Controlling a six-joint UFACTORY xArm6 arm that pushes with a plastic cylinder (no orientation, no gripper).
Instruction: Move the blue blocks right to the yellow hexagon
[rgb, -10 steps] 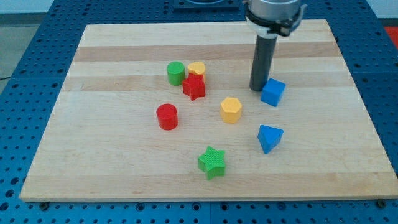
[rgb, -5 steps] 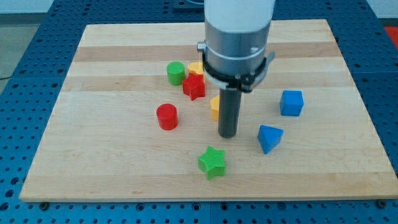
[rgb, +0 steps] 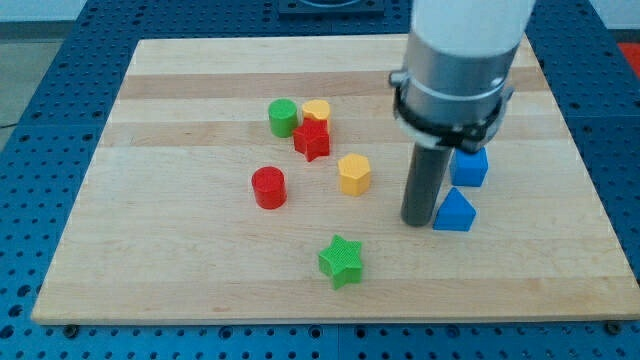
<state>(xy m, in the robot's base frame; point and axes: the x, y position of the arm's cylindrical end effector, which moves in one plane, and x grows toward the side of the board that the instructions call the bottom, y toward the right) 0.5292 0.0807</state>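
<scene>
The yellow hexagon (rgb: 354, 173) lies near the board's middle. My tip (rgb: 417, 221) stands to its right, touching the left side of the blue triangular block (rgb: 456, 211). The blue cube (rgb: 471, 166) sits just above that block, partly hidden behind the arm's body. Both blue blocks lie to the right of the hexagon, with my rod between them and it.
A green cylinder (rgb: 283, 117), a small yellow block (rgb: 317, 110) and a red star (rgb: 313, 140) cluster at upper left of the hexagon. A red cylinder (rgb: 268, 187) lies to the left and a green star (rgb: 341, 260) below. The wooden board (rgb: 200, 280) sits on a blue perforated table.
My tip swung from beside the blue cube to the hexagon's right side, then right to the blue triangle. The cube went right, the hexagon slightly left and up, the triangle right and up.
</scene>
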